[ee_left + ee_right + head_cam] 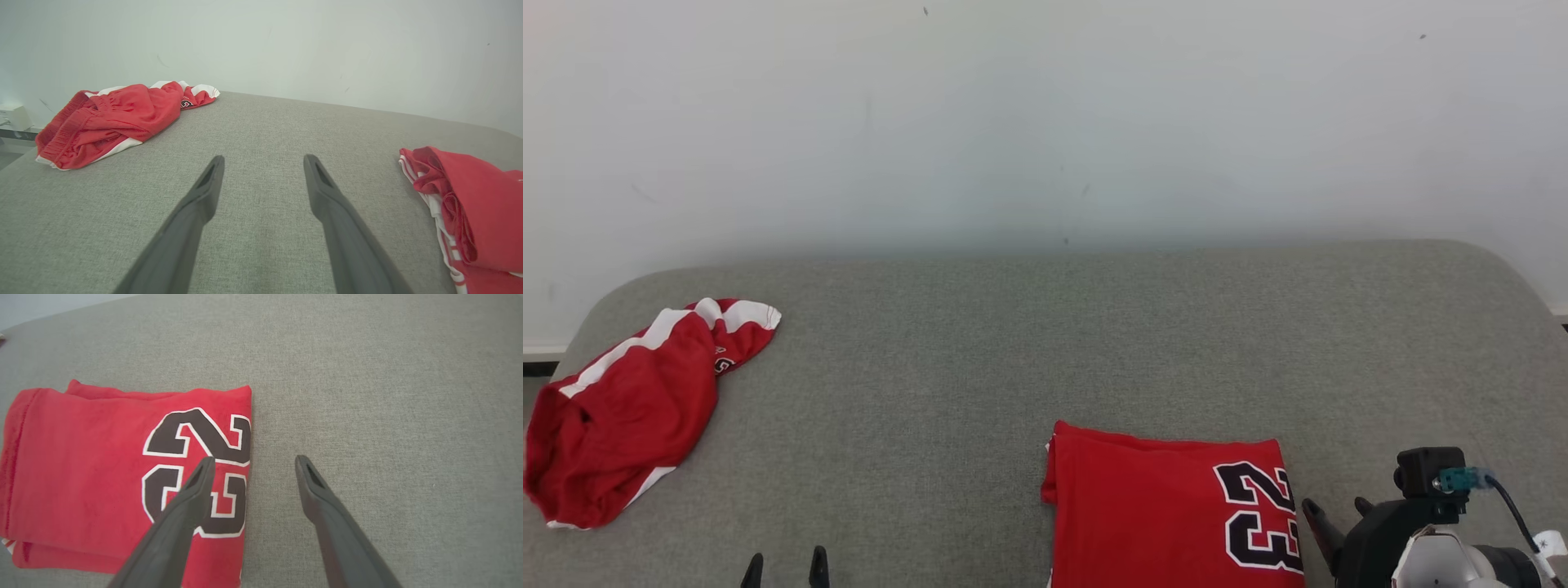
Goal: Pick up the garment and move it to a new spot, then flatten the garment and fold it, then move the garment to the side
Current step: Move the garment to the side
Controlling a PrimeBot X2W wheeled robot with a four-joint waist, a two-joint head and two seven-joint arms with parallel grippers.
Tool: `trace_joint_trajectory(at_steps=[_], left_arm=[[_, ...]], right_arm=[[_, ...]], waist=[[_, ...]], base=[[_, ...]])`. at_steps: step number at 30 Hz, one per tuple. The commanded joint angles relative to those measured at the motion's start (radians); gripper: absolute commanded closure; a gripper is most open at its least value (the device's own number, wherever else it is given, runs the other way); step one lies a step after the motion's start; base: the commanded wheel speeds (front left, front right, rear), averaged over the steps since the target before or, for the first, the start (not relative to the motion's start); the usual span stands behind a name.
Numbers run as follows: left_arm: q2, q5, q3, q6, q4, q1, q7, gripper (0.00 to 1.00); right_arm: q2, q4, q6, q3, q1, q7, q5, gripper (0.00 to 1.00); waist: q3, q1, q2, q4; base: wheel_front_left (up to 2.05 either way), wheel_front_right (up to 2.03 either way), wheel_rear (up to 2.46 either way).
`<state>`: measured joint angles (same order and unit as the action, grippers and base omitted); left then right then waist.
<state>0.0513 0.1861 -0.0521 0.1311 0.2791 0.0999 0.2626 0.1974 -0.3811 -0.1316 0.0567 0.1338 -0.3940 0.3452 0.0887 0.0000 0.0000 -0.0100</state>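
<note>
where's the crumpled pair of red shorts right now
In the head view the crumpled red shorts lie at the left edge of the grey cushion, well apart from the folded jersey by the right gripper.

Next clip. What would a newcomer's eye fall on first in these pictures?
The folded red jersey with its black 23 stands out first, lying neat at the near right of the grey fabric surface. After that come the crumpled red shorts with white stripes, bunched in a heap at the surface's left edge, well apart from the jersey.
</note>
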Motion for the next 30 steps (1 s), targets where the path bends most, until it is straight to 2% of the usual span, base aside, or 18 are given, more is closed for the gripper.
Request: trace_joint_trajectory(at_steps=[1, 10, 24, 30], left_arm=[[-0.001, 0.008, 0.006, -0.002, -0.009, -0.006, 0.003, 0.00], [-0.002, 0.011, 0.033, -0.005, -0.027, -0.017, 0.003, 0.00], [-0.001, 0.026, 0.083, -0.016, -0.060, -0.062, 0.003, 0.00], [-0.002, 0.026, 0.096, -0.024, -0.073, -0.081, 0.003, 0.00]], right_arm=[[-0.009, 0.012, 0.002, -0.022, 0.011, -0.053, -0.019, 0.00], [-0.058, 0.032, 0.002, -0.108, 0.004, -0.230, -0.072, 0.00], [-0.088, 0.019, 0.002, -0.195, 0.028, -0.337, -0.166, 0.00], [-0.087, -0.027, 0.002, -0.193, 0.045, -0.384, -0.214, 0.00]], waist=[[-0.015, 0.0000, 0.0000, 0.024], [-0.051, 0.0000, 0.0000, 0.084], [-0.149, 0.0000, 0.0000, 0.155], [-0.180, 0.0000, 0.0000, 0.161]], base=[[0.00, 0.00, 0.00], [0.00, 0.00, 0.00], [0.00, 0.00, 0.00], [0.00, 0.00, 0.00]])
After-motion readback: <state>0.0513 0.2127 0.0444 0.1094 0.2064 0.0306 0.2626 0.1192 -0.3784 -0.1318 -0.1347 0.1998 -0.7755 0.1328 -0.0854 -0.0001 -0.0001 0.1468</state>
